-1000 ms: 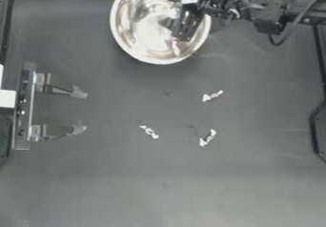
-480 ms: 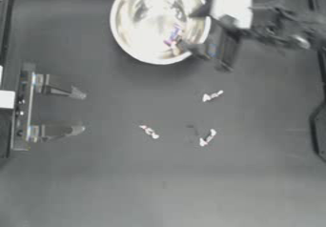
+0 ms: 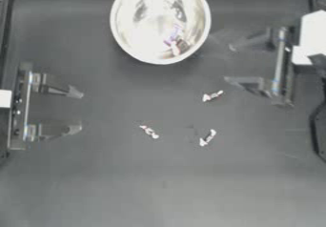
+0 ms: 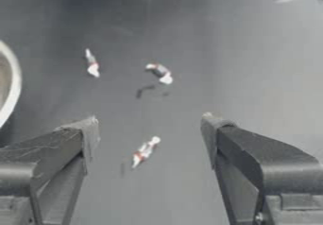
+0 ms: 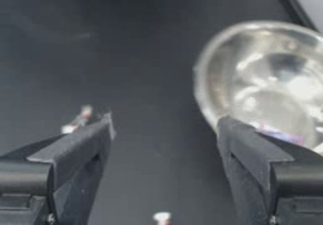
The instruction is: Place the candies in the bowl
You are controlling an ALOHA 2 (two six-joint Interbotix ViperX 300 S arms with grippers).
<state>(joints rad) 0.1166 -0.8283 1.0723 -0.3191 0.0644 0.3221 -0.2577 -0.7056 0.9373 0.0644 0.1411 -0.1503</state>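
The glossy whitish bowl stands at the table's far middle. A pink-purple candy lies inside it near the rim and shows in the right wrist view as the same candy. Three white twist-ended candies lie on the table: one right of centre, one at mid-table and one beside it. My right gripper hovers open and empty, right of the bowl. My left gripper is parked open at the left edge, facing the candies.
The bowl's rim shows at the side of the left wrist view, and the bowl fills the right wrist view's far side. Raised borders edge the dark table.
My right gripper has drawn back from over the bowl to the right and nearer side of the table. The three loose candies have not moved, and the left arm has drawn back slightly toward the left edge.
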